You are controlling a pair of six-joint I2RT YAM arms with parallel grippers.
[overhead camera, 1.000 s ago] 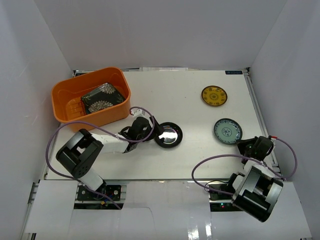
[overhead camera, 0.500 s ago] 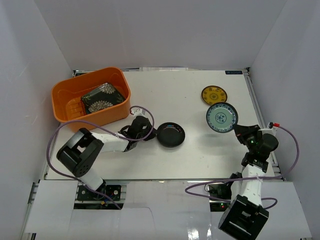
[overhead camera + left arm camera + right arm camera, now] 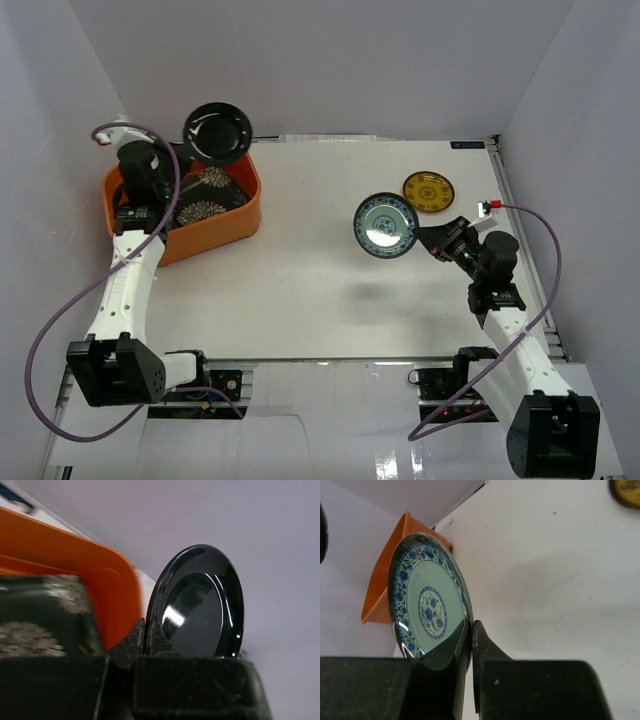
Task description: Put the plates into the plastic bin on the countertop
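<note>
My left claw pinches the glossy black round plate by its rim, tilted on edge over the orange bin's far edge. A second ago it lay on the table. That arm now stretches tall. My right claw grips the blue-patterned plate, also lifted off the table.

Not much background stuff here tbh. Plain grey walls box everything in at the back and on both sides. There's a tiny blue label right at the foot of the back wall, over toward the right-hand corner, text way too small to read. A silver metal rail runs along the bottom of the right wall. Up front there's a glossy white panel with some glare on it.
</note>
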